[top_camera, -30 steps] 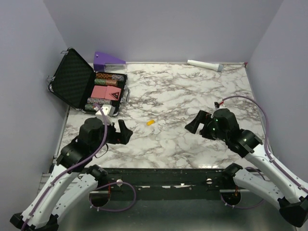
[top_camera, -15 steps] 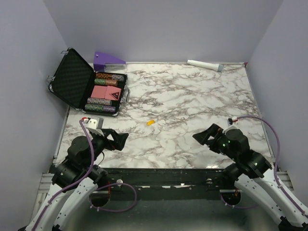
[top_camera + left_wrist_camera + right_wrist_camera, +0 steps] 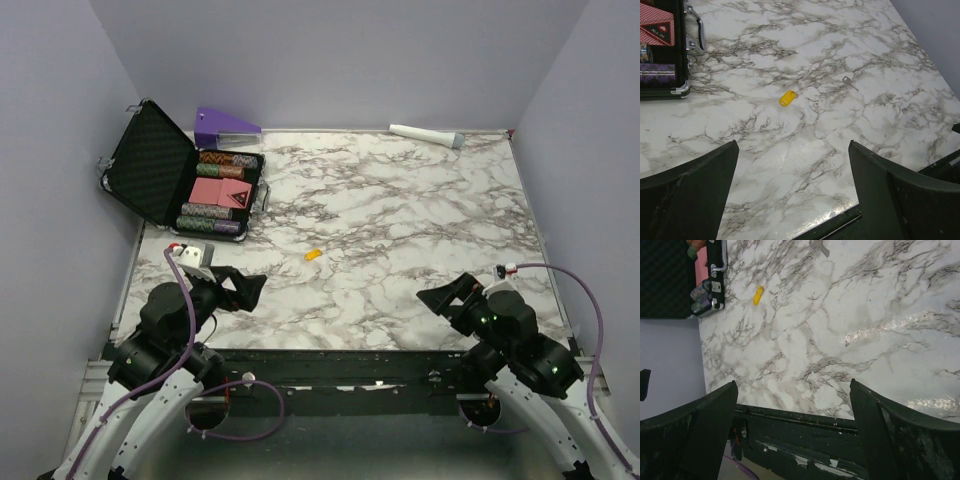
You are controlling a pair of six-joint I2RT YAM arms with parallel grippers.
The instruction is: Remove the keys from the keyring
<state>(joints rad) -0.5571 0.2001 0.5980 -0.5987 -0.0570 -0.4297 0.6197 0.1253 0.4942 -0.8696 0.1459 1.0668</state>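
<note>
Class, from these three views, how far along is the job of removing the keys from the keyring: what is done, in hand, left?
Done: one small silver key lies on the marble table, apart from the yellow tag. In hand: nothing; the left gripper and right gripper are both open and empty. Left: too small to tell whether another key is on the tag's ring.

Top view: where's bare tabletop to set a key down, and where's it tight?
Widest bare marble: right half, between the white cylinder at the far edge and the right gripper. Also free: near strip between yellow key tag and left gripper. Crowded: far-left corner, open case and purple wedge. A loose silver key lies right of the tag.
</note>
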